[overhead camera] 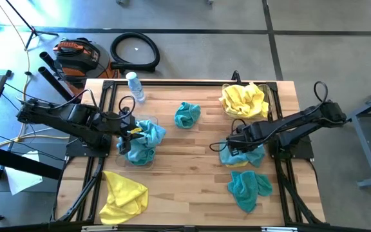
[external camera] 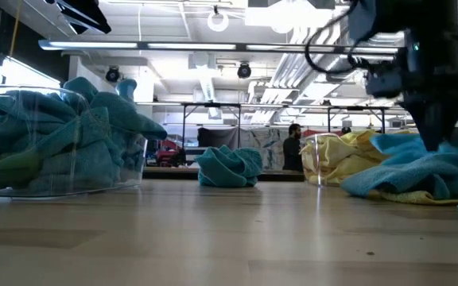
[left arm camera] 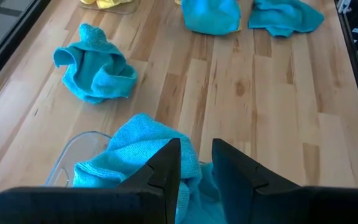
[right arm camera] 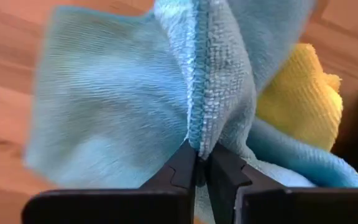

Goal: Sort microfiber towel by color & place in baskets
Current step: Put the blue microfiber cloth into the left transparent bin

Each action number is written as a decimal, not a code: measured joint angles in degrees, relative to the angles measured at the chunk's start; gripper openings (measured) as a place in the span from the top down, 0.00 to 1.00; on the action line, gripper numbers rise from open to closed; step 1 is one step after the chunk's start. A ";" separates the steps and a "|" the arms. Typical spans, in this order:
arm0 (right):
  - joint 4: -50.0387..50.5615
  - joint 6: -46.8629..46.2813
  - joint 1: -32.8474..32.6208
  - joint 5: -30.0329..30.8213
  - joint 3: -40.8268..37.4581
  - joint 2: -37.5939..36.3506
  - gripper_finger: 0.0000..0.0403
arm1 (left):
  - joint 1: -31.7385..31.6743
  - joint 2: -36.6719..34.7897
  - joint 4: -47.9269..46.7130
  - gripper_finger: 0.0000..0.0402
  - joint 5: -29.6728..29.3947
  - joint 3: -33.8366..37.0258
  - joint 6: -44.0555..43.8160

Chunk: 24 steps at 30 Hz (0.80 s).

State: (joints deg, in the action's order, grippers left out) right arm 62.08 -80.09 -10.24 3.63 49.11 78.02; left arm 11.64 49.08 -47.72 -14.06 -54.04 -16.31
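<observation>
A clear basket (overhead camera: 126, 159) on the table's left holds several teal towels (overhead camera: 144, 143). My left gripper (left arm camera: 196, 158) hangs open just above them. A second clear basket (external camera: 312, 164) at the far right holds yellow towels (overhead camera: 243, 100). My right gripper (right arm camera: 199, 165) is shut on a light blue towel (overhead camera: 242, 155) that lies over a yellow one (right arm camera: 303, 93) near the table's middle right. Loose on the wood lie a teal towel (overhead camera: 187, 115), another teal towel (overhead camera: 250, 187) and a yellow towel (overhead camera: 123, 194). My right gripper pinches the light blue towel by a stitched hem edge (right arm camera: 199, 124) standing up between its two fingers. The fingers come from above, pointing down. The cloth rises toward them in a ridge, while the rest (external camera: 420, 176) lies spread on the table and on the yellow towel.
A clear water bottle (overhead camera: 134, 87) stands at the far edge, left of middle. Bare wood lies open in the table's centre and near middle. Beyond the far edge, a black hose coil (overhead camera: 134, 51) and an orange tool lie on the floor.
</observation>
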 joint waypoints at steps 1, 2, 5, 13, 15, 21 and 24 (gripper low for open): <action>1.41 0.08 -0.01 0.31 1.58 0.00 0.95 | 0.00 0.00 0.00 0.80 -0.06 0.00 0.04; 3.08 0.23 -0.15 0.82 3.40 0.00 0.96 | 0.00 0.00 0.00 0.80 -0.17 0.00 0.04; 7.90 0.59 -0.83 4.11 9.72 0.04 0.99 | 0.00 0.00 0.00 0.80 -0.20 0.00 0.06; 17.02 2.69 -4.08 17.98 29.38 0.04 0.99 | 0.00 0.02 5.06 0.80 -0.29 0.00 0.04; 16.83 4.13 -5.02 22.58 33.40 0.04 0.99 | 0.02 0.02 7.97 0.80 -2.02 0.00 0.04; 9.60 14.25 -6.42 31.92 40.60 0.00 0.99 | 0.00 0.02 15.69 0.73 -2.78 0.00 3.41; 0.18 23.50 -5.62 32.44 40.83 0.00 1.00 | 0.00 0.48 20.11 0.66 -2.75 0.00 6.29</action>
State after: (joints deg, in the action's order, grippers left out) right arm 62.27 -56.59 -15.86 36.07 89.94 78.02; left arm 11.64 49.56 -27.61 -16.81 -54.04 -10.02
